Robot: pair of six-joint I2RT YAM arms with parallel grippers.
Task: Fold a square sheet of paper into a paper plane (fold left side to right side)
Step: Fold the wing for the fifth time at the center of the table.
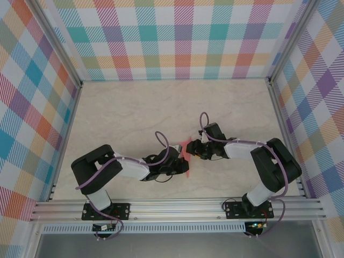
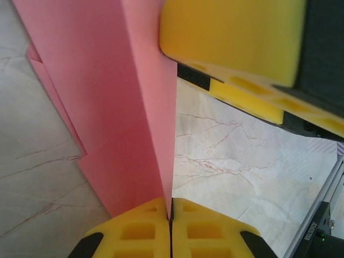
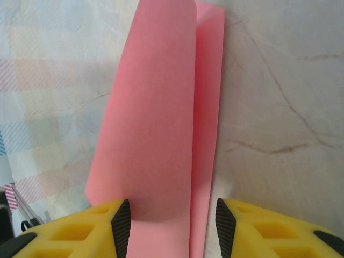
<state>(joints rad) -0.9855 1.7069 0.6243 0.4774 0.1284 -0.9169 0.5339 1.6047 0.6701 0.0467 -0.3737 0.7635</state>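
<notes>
Item: square sheet of paper (image 1: 186,148), salmon-pink, plain, folded into overlapping long layers; the left wrist view shows it (image 2: 123,107) as a tall panel with a sharp edge and a further layer stepping out behind it. The right wrist view shows it (image 3: 161,107) as a rounded fold laid over a flatter layer. Position: between the two grippers where the arms meet, with the near-centre part of the cream marbled worktop (image 1: 134,107) beneath it. Left gripper (image 1: 181,157): on the sheet's left and near side. At the left wrist (image 2: 171,207) its yellow pads are pressed together with the sheet's edge pinched in the seam between them. Right gripper (image 1: 194,150): on the sheet's right side, close against it. At the right wrist (image 3: 172,215) the jaws stand partly apart and straddle the sheet's folded width, one pad at each long edge. Whether those pads press on the paper cannot be told. One of that gripper's yellow fingers (image 2: 231,37) sits just beside the sheet's upper right part. Surround: checked pastel walls beyond the sheet on three sides.
</notes>
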